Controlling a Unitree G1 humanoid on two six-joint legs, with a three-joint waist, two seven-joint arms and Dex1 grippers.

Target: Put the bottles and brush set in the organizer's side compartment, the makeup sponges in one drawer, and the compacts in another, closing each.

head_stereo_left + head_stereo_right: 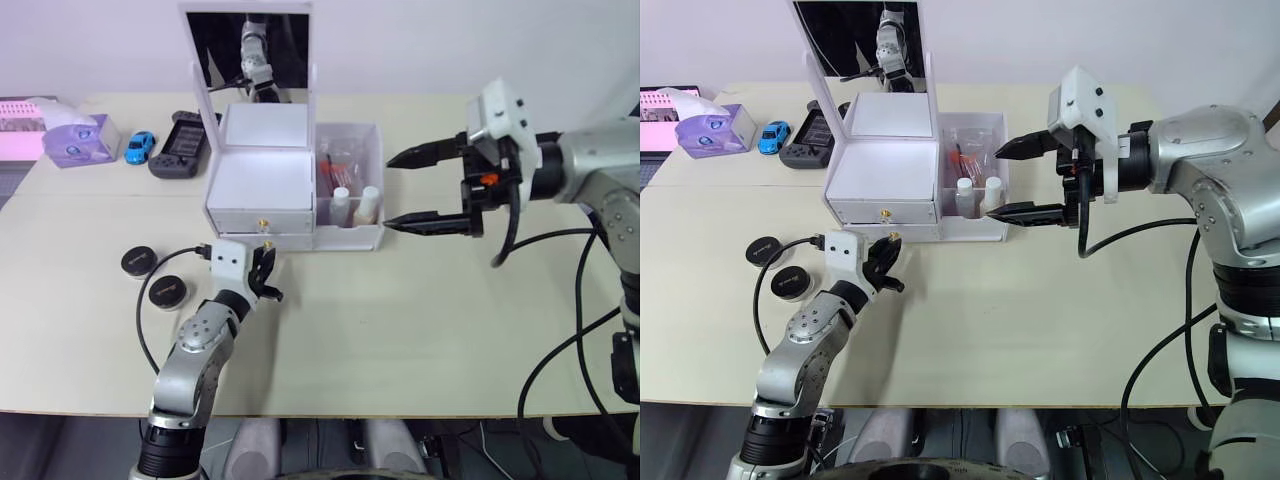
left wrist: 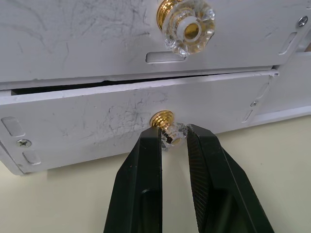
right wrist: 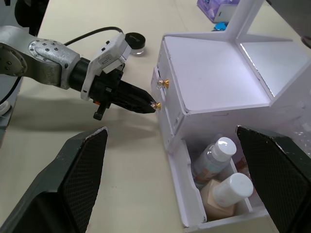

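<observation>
Left end effector [image 2: 174, 138] pinched on lower gold-knobbed drawer [image 2: 146, 121] of white plastic mirrored organizer [image 1: 260, 175]; right end effector [image 1: 412, 188] spread wide beside side compartment [image 1: 370, 140] holding two small bottles [image 3: 218, 170]

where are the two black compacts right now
In the left eye view the two black compacts lie on the table's left side, left of the left gripper and in front-left of the white organizer.
</observation>
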